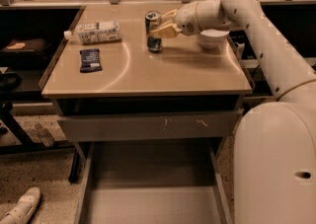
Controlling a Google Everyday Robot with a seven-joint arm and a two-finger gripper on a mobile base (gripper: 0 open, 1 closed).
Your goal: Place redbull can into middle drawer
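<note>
Entry, fingers outward.

My yellowish fingers [161, 30] are at the far middle of the worktop, spread apart with the slim blue-and-silver metal redbull can [153, 43] between them: the near finger crosses the can's front about halfway up, and the far one shows just right of its silver top. I cannot confirm any pad pressing on the metal.

The redbull can stands upright on the tan flat worktop [148, 77], its base resting on the surface.

Just right of the fingers, under my wrist, sits a small white round bowl [212, 39]. My white jointed arm [261, 35] runs from there back along the right edge.

Left of the can, well apart, a clear plastic bottle with a white label [94, 32] lies on its side, cap pointing left. Nearer the front-left lies a dark flat snack wrapper [90, 60].

Below the worktop is a closed grey drawer front with yellowish scratch marks [148, 125]. Under that, the wide shallow grey middle drawer [148, 193] is pulled out toward the camera (plain smooth floor, low straight side walls).

On the speckled floor at the lower left is a white shoe [22, 207].
</note>
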